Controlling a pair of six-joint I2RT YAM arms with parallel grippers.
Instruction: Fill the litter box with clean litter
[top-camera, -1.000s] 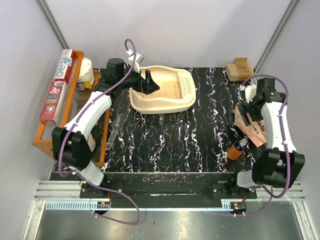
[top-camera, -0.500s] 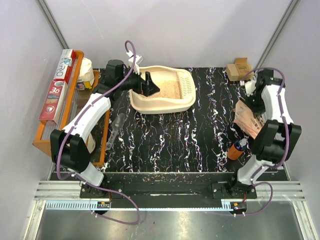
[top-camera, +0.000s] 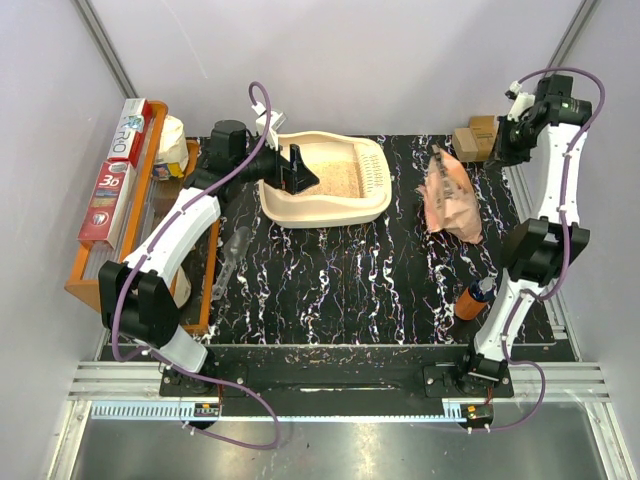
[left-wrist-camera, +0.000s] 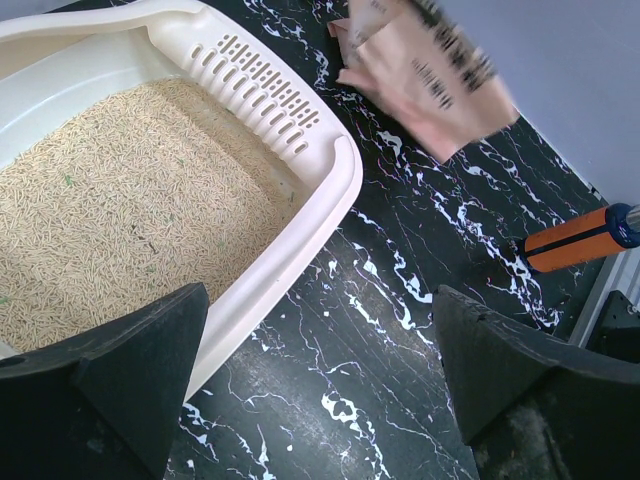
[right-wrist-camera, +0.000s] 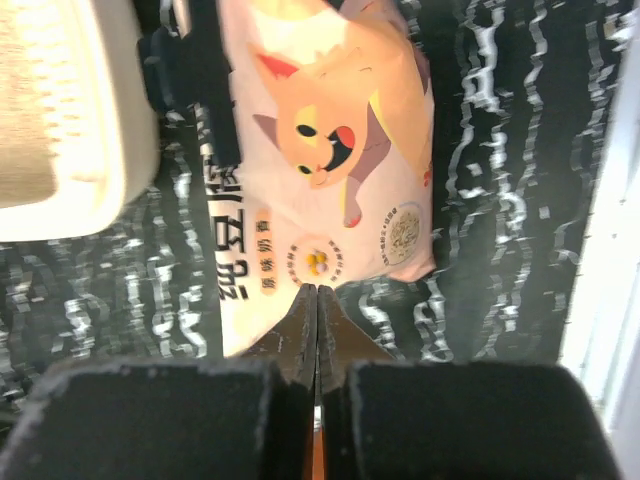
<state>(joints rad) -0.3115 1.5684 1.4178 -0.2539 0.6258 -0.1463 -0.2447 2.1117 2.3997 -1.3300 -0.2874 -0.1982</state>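
Note:
The cream litter box (top-camera: 330, 213) stands at the back of the table, slotted grille to the right, with pale clean litter (top-camera: 328, 178) spread in it. My left gripper (top-camera: 300, 170) hovers open over the box's near-left rim (left-wrist-camera: 330, 190), one finger above the litter (left-wrist-camera: 120, 200), nothing between the fingers (left-wrist-camera: 150, 370). My right gripper (top-camera: 487, 162) is raised at the back right, shut on the edge of the pink-and-white litter bag (top-camera: 452, 200). The bag (right-wrist-camera: 330, 150) hangs off the table, right of the box (right-wrist-camera: 100, 150), and shows blurred in the left wrist view (left-wrist-camera: 430, 70).
An orange wooden tray (top-camera: 100, 275) with foil boxes runs along the left edge. A clear scoop (top-camera: 230, 255) lies beside it. An orange and blue tube (top-camera: 474, 298) stands at the right front, a small cardboard box (top-camera: 478, 138) at the back right corner.
My right gripper closed on the bag, and the arm swung up and back, lifting the bag off the table's right side toward the litter box. The left arm has barely moved.

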